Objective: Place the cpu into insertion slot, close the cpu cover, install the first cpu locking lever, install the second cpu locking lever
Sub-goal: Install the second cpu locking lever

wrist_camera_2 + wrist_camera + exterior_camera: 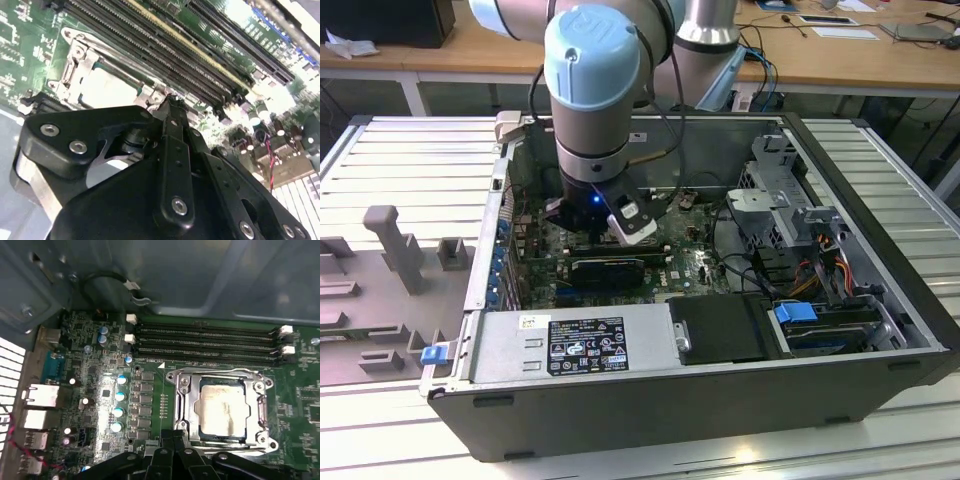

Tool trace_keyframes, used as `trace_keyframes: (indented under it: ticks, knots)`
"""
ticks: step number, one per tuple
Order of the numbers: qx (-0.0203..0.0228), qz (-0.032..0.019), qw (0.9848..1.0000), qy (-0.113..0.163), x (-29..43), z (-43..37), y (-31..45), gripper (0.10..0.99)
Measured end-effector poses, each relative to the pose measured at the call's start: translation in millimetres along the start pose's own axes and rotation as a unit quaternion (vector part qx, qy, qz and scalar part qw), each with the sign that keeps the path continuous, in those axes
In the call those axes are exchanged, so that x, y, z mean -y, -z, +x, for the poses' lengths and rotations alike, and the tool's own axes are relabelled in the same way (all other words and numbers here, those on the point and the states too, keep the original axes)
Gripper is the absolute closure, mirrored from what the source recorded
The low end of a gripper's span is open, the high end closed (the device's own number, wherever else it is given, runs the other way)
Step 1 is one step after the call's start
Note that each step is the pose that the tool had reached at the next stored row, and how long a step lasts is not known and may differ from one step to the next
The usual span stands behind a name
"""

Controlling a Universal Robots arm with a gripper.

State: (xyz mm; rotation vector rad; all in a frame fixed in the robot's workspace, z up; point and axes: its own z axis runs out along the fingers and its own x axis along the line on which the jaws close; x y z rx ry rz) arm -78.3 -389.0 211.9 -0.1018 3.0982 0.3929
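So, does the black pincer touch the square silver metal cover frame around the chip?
Cannot tell. In the first wrist view the black pincer overlaps the near edge of the square silver metal cover frame, so neither contact nor a gap shows plainly.

Motherboard [90,385] green; memory slots [205,342] black with white end clips. Cpu [222,410] pale silver-beige, cpu cover [182,400] silver-grey. Gripper [172,107] black. Arm joint [590,55] light blue.
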Motion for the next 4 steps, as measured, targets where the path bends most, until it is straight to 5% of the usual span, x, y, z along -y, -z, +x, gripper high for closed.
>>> trace_keyframes:
  ticks: [4]
  knots:
    - [0.0001, -0.0001, 1.0, 0.0, -1.7, -0.1, 6.3, 0.98]
